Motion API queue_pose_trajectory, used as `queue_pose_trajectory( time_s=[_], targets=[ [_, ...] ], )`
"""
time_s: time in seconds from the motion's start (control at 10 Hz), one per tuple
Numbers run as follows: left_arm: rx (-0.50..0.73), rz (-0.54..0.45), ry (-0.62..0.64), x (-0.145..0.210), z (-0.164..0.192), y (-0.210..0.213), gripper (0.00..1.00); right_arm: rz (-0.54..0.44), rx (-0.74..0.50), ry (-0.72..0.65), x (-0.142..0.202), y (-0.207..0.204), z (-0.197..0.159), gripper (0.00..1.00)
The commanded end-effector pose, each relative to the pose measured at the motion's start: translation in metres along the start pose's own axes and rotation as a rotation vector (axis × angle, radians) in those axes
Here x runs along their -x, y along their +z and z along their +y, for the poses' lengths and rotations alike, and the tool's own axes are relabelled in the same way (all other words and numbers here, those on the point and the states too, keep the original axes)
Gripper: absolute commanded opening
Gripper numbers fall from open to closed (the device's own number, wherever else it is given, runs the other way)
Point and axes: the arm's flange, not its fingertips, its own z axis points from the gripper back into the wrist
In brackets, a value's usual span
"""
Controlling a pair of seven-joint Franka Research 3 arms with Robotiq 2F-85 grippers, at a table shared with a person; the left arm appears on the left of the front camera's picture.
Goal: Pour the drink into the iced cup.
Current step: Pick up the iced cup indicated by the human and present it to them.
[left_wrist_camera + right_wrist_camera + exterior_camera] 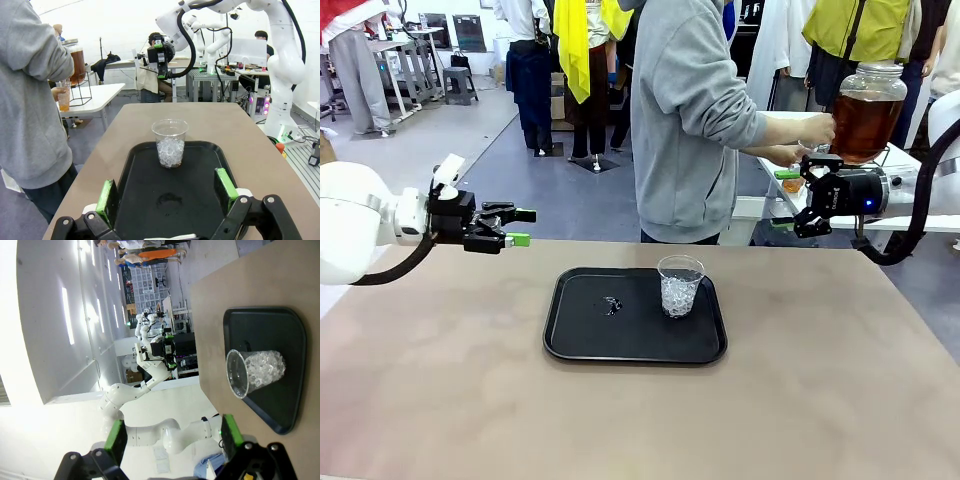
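The iced cup [680,286] is a clear plastic cup half full of ice, standing upright on the right part of a black tray [580,340]. The drink [865,122] is amber liquid in a big glass dispenser jar on a side table behind the far right. A person in a grey hoodie holds a small cup [64,98] of amber liquid under that jar. My left gripper [522,227] hovers open, left of the tray. My right gripper [785,199] hovers open at the far right, near the person's hand. The left wrist view shows the iced cup [170,143] ahead of my open left gripper [166,190].
The tan table [820,400] has free room all around the tray. A small wet spot [611,305] lies on the tray, left of the cup. The person [690,120] stands at the far edge, turned toward the white side table [95,95]. The right wrist view shows the tray [280,325] sideways.
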Motion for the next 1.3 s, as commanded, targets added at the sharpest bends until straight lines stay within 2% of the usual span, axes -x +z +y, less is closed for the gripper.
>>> queue_pose_trajectory(
  time_s=[0.0, 1.2],
  targets=[
    [-0.003, 0.008, 0.007, -0.004, 0.0003, -0.0012, 1.0, -0.001, 0.0, 0.004, -0.0003, 0.0003, 0.0015, 1.0],
    [-0.003, 0.008, 0.007, -0.004, 0.0003, -0.0012, 1.0, -0.001, 0.0, 0.004, -0.0003, 0.0003, 0.0015, 1.0]
  ],
)
